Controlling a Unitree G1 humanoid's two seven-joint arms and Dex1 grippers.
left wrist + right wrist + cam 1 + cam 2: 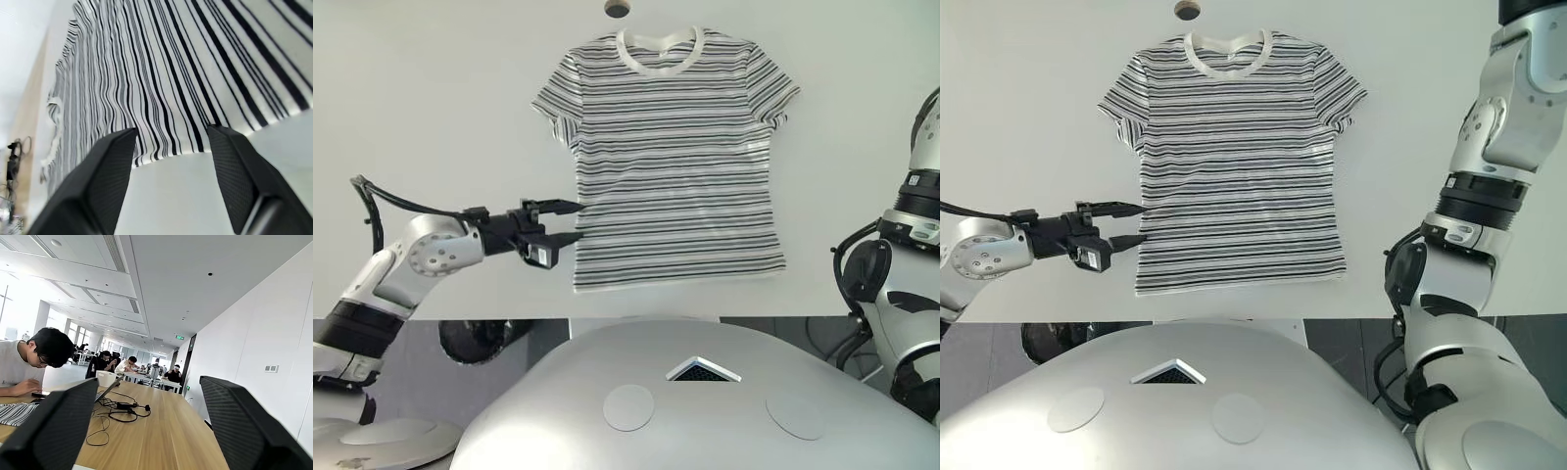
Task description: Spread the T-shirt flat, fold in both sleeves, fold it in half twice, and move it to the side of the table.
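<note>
Left eye view: the striped T-shirt (671, 157) lies flat on the white bench (421, 117), collar at the far side, both sleeves out. The left jaws stand apart, tips at the shirt's left edge near the hem. The right jaws, raised clear of the bench, stand apart too.

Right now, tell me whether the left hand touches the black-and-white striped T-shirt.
Cannot tell. In the left wrist view the open left hand straddles the edge of the black-and-white striped T-shirt, but any gap above the cloth is hidden.
</note>
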